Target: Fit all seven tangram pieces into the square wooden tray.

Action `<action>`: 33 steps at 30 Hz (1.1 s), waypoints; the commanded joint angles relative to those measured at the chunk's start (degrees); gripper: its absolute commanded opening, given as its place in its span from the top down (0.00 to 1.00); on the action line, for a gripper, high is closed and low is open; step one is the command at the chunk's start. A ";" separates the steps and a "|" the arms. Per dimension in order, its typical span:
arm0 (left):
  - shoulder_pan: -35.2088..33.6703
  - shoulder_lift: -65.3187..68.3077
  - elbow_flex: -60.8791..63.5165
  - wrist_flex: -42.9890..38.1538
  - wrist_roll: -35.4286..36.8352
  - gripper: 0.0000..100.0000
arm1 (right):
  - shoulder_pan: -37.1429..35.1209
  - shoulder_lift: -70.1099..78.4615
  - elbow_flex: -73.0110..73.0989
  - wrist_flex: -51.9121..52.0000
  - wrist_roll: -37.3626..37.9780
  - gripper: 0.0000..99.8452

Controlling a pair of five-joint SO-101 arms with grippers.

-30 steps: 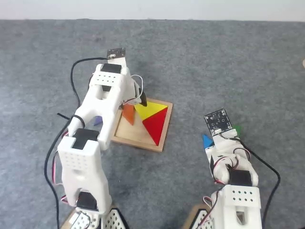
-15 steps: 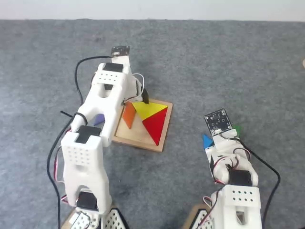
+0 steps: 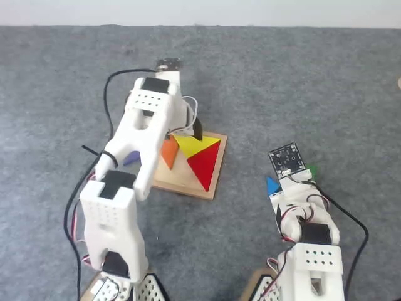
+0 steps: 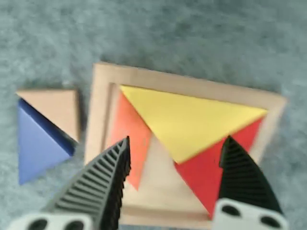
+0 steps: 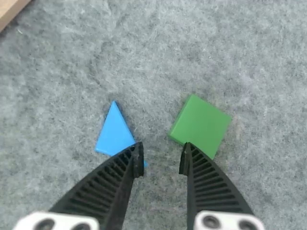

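The square wooden tray point(image 3: 216, 172) lies mid-table with a yellow triangle point(image 3: 199, 144), a red triangle point(image 3: 207, 164) and an orange piece point(image 3: 169, 152) inside. My left gripper point(image 4: 175, 155) hovers open above the tray point(image 4: 100, 115), over the yellow triangle point(image 4: 187, 122), the red triangle point(image 4: 211, 170) and the orange piece point(image 4: 130, 136), holding nothing. Beside the tray lie a violet-blue triangle point(image 4: 36, 143) and a tan triangle point(image 4: 55, 108). My right gripper point(image 5: 161, 155) stands open just above the carpet, between a blue triangle point(image 5: 115, 134) and a green square point(image 5: 200, 125).
Grey carpet covers the table. The left arm's white body point(image 3: 141, 138) overhangs the tray's left side and hides part of the violet-blue triangle point(image 3: 130, 158). A corner of the tray point(image 5: 9, 9) shows in the right wrist view.
The left arm has shifted slightly to the right, its gripper staying over the tray. The right arm has not moved.
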 commanded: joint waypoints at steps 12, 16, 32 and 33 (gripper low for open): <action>3.52 -4.92 17.36 -8.88 -4.84 0.71 | 0.04 -0.92 -0.35 -0.48 0.70 0.86; 0.53 -5.36 17.27 -10.90 -7.74 0.71 | 0.04 -0.92 -0.35 -0.48 0.70 0.86; -1.67 -11.69 8.04 -10.20 -17.58 0.71 | 0.04 -0.92 -0.26 -0.48 0.70 0.86; -2.37 -14.42 8.48 -10.20 -17.58 0.71 | 0.04 -0.92 -0.26 -0.48 0.70 0.86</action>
